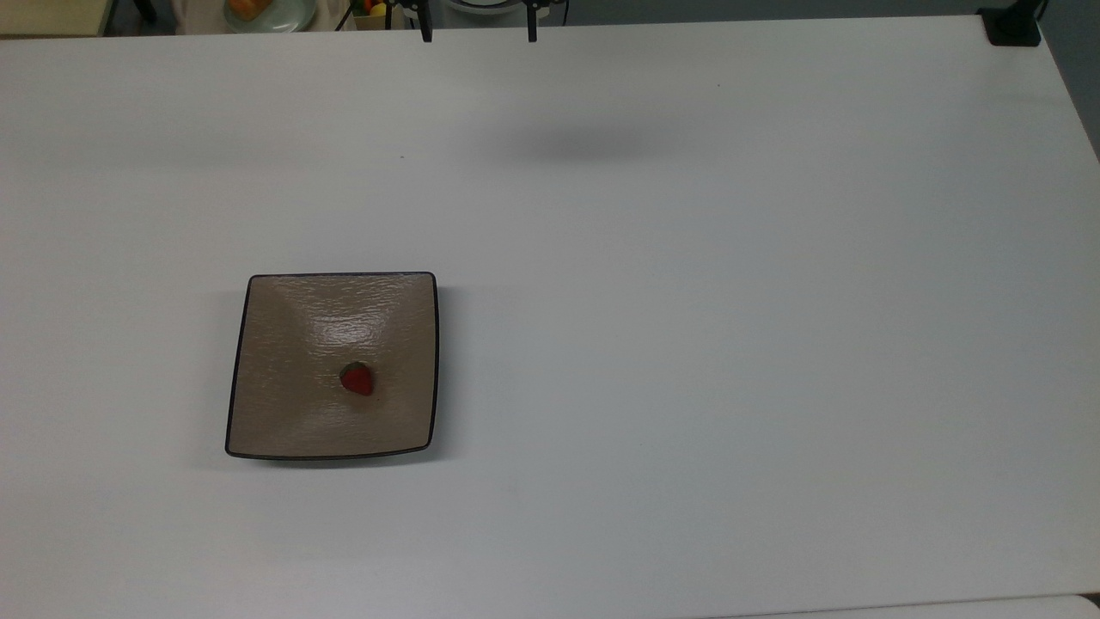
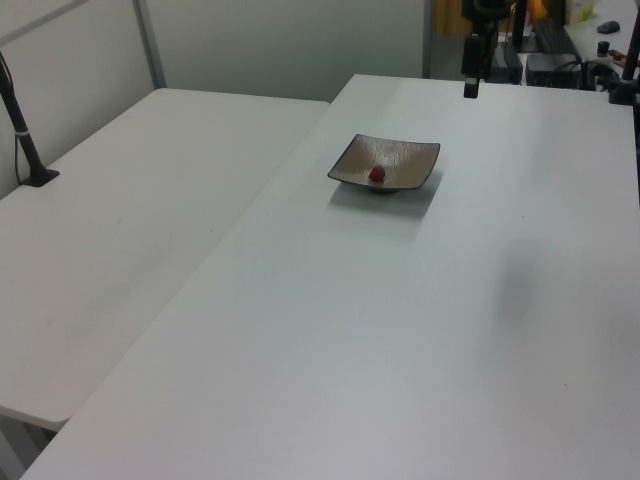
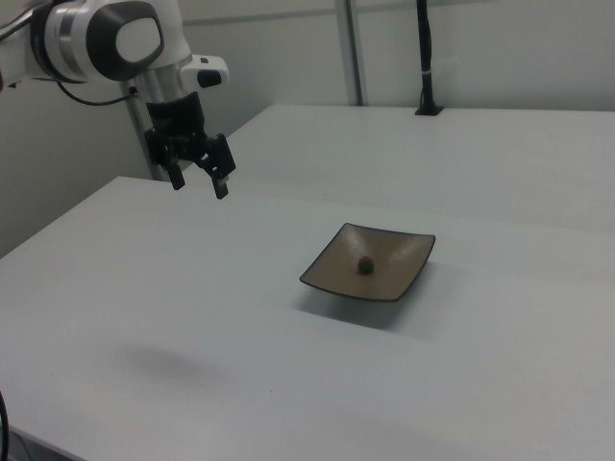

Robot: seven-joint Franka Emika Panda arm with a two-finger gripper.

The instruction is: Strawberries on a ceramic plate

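Note:
A small red strawberry [image 1: 357, 379] with a green cap lies a little below the middle of the square tan ceramic plate [image 1: 284, 421], which has a thin black rim. The same strawberry [image 2: 376, 174] on the plate [image 2: 405, 157] appears in the left view, and again the strawberry [image 3: 366, 264] on the plate [image 3: 332, 272] in the right view. My gripper [image 3: 199, 183] hangs open and empty high above the table, far from the plate toward the right view's left. In the top view its fingertips [image 1: 426, 34] poke in at the top edge.
The plate stands on a wide white table [image 1: 687, 344]. A second white table [image 2: 120, 240] adjoins it on the left view's left. A black post base [image 1: 1012, 26] sits at the top view's far right corner. A pale green dish [image 1: 266, 12] lies beyond the table's top edge.

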